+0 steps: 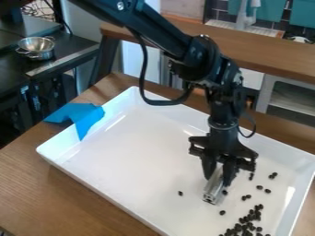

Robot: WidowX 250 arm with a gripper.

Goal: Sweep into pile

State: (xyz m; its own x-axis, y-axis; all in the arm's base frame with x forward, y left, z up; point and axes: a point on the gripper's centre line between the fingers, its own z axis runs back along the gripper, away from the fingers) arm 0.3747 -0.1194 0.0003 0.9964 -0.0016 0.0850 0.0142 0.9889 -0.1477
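Note:
Over the right part of the white tray [141, 133], my gripper [220, 177] points down and is shut on a silvery bar-like tool [214, 188] whose lower end is at or just above the tray floor. Small dark beans [247, 222] lie clustered near the tray's lower right corner. Several others are scattered right of the tool and above the cluster, and a single bean [180, 193] lies to its left.
A blue cloth [80, 115] hangs over the tray's upper left rim. The tray's raised walls surround the work area on a brown wooden table [73, 198]. A metal bowl stands on a dark counter at the upper left.

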